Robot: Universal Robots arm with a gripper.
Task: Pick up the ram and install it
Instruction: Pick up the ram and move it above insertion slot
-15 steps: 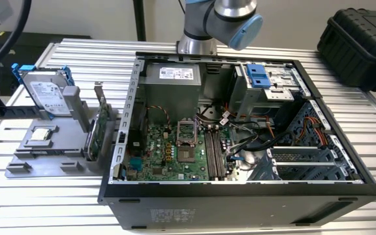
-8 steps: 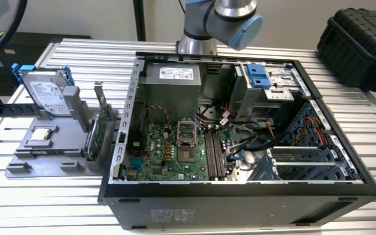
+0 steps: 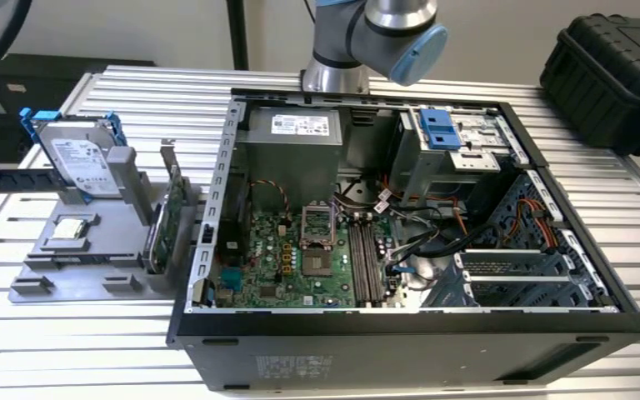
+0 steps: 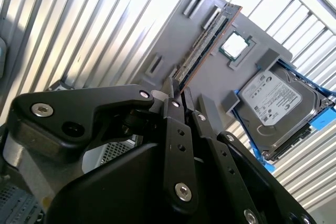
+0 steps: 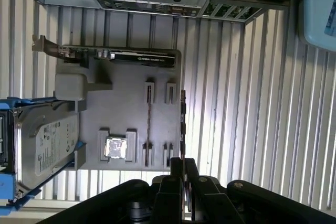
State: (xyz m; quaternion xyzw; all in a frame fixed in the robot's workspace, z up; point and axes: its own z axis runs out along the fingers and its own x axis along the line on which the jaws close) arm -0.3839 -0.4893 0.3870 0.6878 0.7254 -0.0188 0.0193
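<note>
Gripper (image 5: 182,162) fingers sit closed on the ram (image 4: 207,43). It hangs above the table, clear of the grey holder's (image 5: 126,108) slots. Judged light, stiff, fragile; best held mid-length by its upper edge.

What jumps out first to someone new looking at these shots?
The open computer case sits mid-frame in the exterior view, its motherboard exposed. At the exterior view's left, a grey holder props up a hard drive. In the second wrist view the black gripper looms in front, holding the ram clear of the holder.
</note>
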